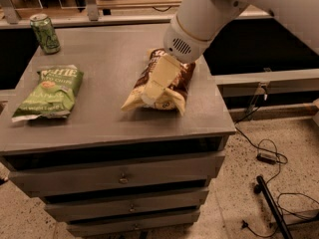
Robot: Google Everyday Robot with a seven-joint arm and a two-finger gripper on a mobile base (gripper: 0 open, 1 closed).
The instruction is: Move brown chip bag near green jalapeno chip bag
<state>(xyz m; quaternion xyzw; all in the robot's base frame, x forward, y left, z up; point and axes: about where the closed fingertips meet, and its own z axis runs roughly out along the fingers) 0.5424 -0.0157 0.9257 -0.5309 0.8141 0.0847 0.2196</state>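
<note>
At the back-left corner of the grey cabinet top [107,54] you find a green drink can [45,33], upright. Forward of it, near the left edge, the green jalapeno chip bag [49,91] lies flat. Well apart to its right lies the brown chip bag [183,79] — the gripper [151,94] sits over its upper face, angled down-left. Whether it grips the bag or only rests there — you cannot tell.

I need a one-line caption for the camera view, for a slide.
Robot hand at the brown chip bag; the green jalapeno chip bag lies apart.
</note>
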